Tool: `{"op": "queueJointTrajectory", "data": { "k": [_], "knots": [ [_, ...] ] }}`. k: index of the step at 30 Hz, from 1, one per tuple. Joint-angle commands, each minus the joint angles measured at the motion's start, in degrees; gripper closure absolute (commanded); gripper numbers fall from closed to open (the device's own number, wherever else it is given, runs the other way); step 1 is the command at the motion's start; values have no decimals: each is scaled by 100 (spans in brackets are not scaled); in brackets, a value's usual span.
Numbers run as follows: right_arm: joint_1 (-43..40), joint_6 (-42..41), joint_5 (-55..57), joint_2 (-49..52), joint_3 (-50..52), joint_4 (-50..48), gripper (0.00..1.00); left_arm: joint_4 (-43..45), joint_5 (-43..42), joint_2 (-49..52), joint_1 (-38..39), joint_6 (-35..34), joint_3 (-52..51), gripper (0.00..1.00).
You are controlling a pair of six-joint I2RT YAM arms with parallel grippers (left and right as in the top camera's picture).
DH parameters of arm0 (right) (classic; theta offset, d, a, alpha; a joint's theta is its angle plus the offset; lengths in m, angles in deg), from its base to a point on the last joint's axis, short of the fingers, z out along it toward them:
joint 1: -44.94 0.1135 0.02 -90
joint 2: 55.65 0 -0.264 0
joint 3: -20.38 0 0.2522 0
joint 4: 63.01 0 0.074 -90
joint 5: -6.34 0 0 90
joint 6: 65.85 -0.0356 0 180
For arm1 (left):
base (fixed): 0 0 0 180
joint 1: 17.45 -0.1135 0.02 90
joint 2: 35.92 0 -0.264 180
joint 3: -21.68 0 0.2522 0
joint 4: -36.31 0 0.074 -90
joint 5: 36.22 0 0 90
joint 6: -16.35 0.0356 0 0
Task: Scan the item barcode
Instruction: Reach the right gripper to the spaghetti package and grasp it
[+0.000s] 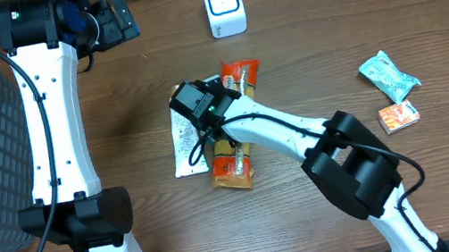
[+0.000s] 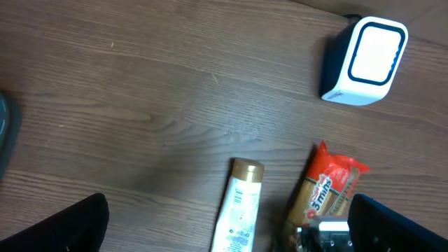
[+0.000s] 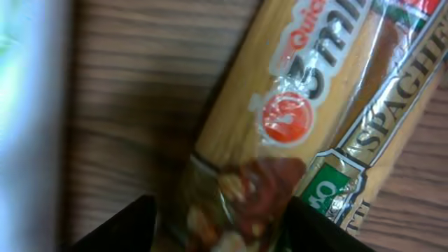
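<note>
While the right gripper (image 3: 220, 224) straddles the spaghetti pack (image 3: 301, 105), grip uncertain, it looks light, slick, brittle: pinch mid-length; left gripper (image 2: 231, 224) gapes empty.

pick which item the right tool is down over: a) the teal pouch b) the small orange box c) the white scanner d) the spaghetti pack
d: the right wrist view shows the right tool with a finger on each side of the spaghetti pack, and in the overhead view that arm ends over the same pack.
</note>
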Motion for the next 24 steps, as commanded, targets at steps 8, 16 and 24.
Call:
{"op": "queueJointTrajectory", "data": {
  "k": [8, 16, 24],
  "knots": [
    [-149, -262, -354, 343, 7, 350, 52, 4, 35, 11, 20, 63, 15, 0],
    [-238, 125, -588, 291, -737, 984, 96, 2, 37, 11, 17, 63, 15, 0],
    [-914, 1152, -3560, -361, -1510, 1419, 96, 2, 35, 11, 13, 63, 15, 0]
  ]
}}
